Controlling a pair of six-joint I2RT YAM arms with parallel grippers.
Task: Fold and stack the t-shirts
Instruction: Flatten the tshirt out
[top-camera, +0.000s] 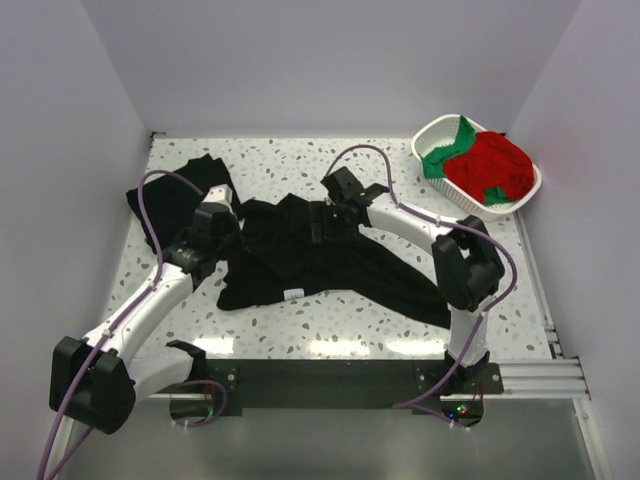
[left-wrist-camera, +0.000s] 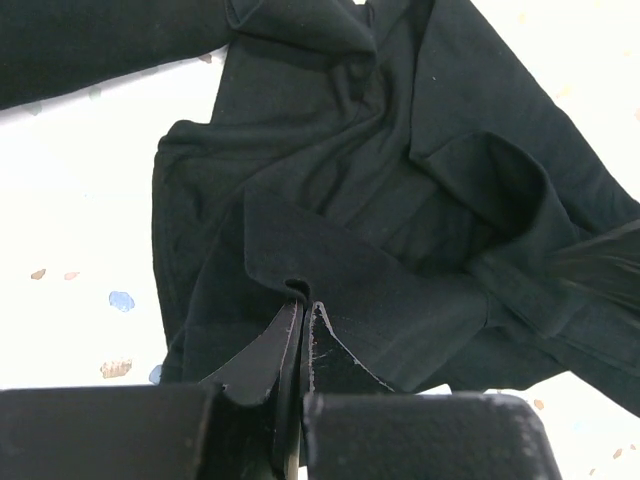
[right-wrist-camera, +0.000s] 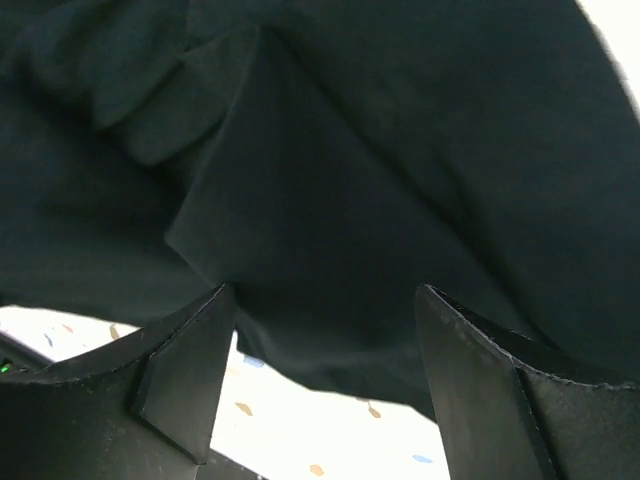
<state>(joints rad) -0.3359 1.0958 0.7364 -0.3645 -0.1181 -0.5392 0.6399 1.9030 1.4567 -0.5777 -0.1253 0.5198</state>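
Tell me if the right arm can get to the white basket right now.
Probably yes: the right claw is open above the black shirt, and only bare table lies between it and the basket in the far right corner.

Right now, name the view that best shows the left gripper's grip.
Left wrist: the left gripper pinches a fold of the black t-shirt. Top external hides its fingertips; right wrist shows none of it.

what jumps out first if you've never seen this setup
A crumpled black t-shirt sprawls across mid-table, the left gripper pinched shut on a fold and the right gripper open over the cloth. In the far right corner, a white basket holds a red shirt and a green shirt.
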